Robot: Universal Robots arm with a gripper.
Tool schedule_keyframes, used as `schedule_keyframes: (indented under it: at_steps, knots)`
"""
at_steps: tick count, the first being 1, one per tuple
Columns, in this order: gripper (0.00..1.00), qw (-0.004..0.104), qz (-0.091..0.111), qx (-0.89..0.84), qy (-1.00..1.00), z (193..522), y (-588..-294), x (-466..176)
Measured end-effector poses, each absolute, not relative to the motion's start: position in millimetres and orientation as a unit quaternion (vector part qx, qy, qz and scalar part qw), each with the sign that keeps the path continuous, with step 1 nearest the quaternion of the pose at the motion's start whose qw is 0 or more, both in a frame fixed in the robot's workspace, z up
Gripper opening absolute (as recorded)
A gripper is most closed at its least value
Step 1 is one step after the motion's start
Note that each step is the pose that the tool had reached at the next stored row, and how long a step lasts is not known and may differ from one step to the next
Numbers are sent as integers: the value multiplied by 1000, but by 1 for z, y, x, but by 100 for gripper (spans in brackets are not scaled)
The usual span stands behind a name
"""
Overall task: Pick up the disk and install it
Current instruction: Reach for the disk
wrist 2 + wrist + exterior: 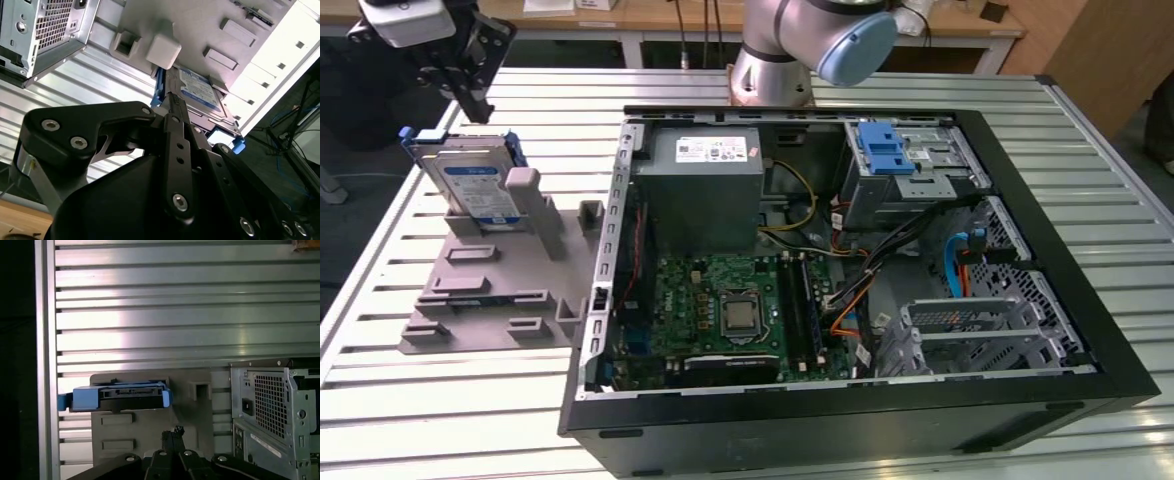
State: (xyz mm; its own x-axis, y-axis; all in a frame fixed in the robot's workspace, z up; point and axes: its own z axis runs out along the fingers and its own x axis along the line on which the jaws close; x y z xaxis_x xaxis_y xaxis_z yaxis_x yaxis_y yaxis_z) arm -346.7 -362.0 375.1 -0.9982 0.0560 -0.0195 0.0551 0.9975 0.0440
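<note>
The disk [470, 178], silver with a blue-and-white label and a blue frame, stands on edge in a grey holder [494, 290] at the exterior view's left. My gripper [478, 110] hangs just above and behind its top edge, apart from it, with the fingers together and nothing between them. In the first wrist view the disk [120, 392] appears edge-on beyond the gripper [172, 431]. The second wrist view has the disk's label [200, 87] just past the gripper [172, 98].
An open computer case [1067, 240] lies on the slatted metal table [400, 400], to the exterior view's right of the holder. Inside are a grey power supply box [700, 185], a motherboard [734, 310] and a drive bay with a blue latch [886, 150]. The arm's base [774, 60] stands behind the case.
</note>
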Motion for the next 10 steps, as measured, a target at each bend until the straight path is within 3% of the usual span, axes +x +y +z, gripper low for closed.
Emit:
schedule_keyframes:
  at_steps: [10]
  knots:
    - [11, 10, 22, 28, 999, 371, -359, -369]
